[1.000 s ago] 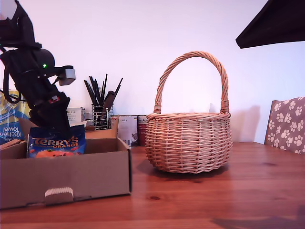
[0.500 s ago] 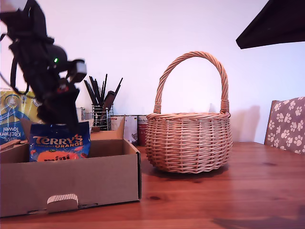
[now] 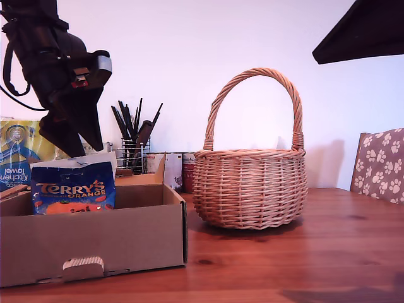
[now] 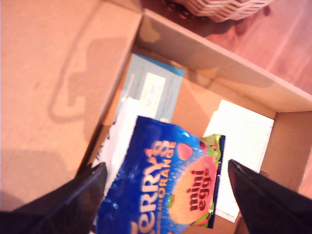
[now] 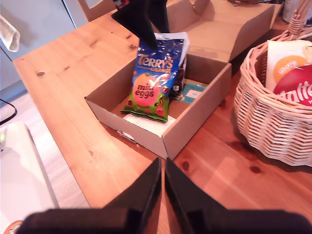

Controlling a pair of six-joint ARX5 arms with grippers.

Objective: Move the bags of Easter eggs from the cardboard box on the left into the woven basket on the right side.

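— Where's the Terry's bag (image 3: 73, 187)?
— Standing under my first end effector (image 3: 74, 150), not held, in the cardboard box (image 3: 95, 240).
— And the second?
— My second end effector (image 5: 162, 181) is closed, empty, near the woven basket (image 5: 273, 126).

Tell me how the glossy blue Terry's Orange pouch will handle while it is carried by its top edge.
The glossy blue Terry's Orange pouch stands below my first gripper in the brown cardboard box; it is probably soft and may swing. Its shiny film looks slippery, so it could slide out. Its lower part looks fuller, so the eggs probably sit low.
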